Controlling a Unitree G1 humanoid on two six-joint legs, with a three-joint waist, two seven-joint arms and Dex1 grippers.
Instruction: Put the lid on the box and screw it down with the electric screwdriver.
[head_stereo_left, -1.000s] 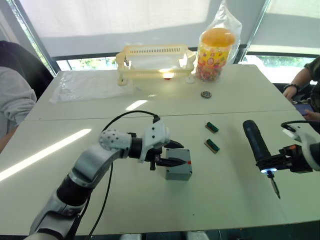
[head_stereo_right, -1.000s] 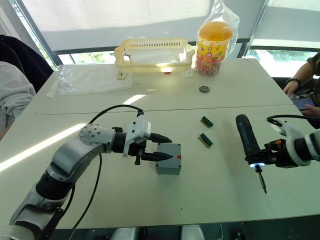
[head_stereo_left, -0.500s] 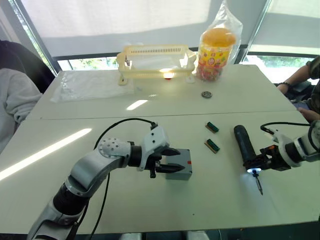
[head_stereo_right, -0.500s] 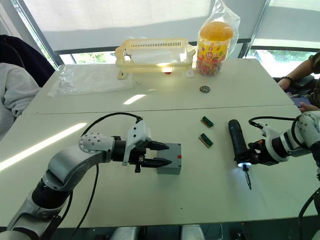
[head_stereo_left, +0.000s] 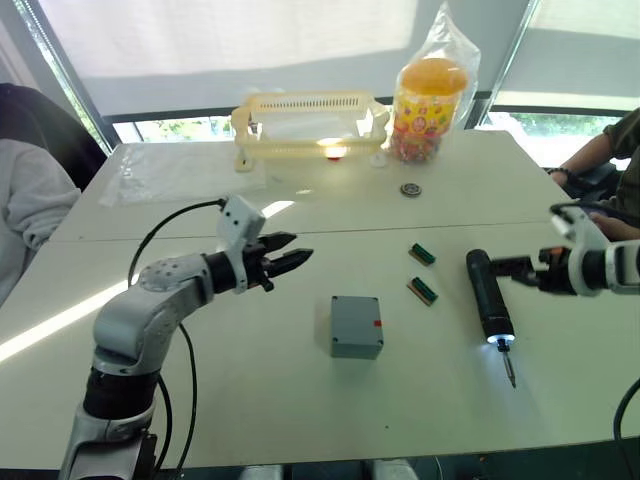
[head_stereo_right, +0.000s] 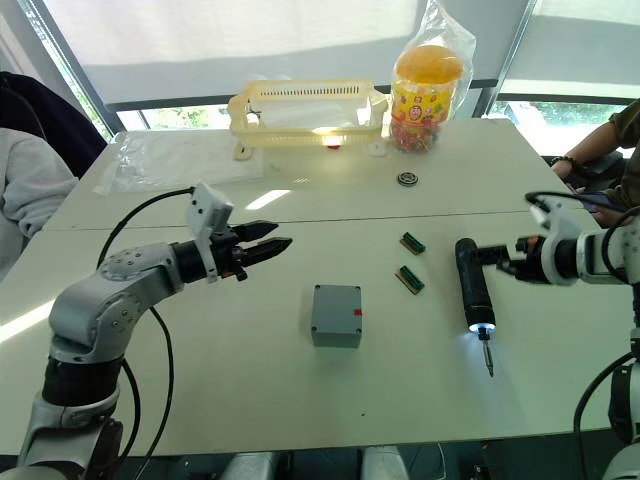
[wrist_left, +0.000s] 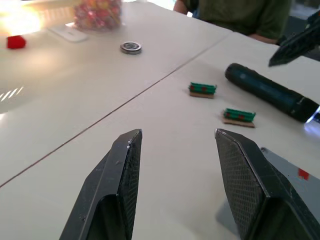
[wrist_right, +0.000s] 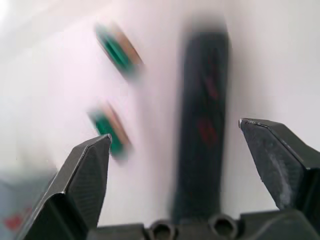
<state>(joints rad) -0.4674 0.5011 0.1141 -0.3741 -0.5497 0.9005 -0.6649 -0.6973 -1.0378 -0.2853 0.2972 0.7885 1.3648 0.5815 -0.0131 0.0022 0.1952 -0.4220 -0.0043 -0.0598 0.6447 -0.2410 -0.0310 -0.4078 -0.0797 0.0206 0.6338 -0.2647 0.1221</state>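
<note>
Grey plastic, the box sits closed on the white table with the lid on top and a small red mark on its side. It lies ahead of and below the tips of the left gripper, well apart from them; those fingers stand partly open and hold nothing. The electric screwdriver lies flat on the table (a light glows at its bit end), bit pointing toward the robot. The right gripper hovers just beside the tool's butt end, its fingers wide apart and empty. Two small green parts lie between the box and the screwdriver, beyond both grippers' fingertips.
</note>
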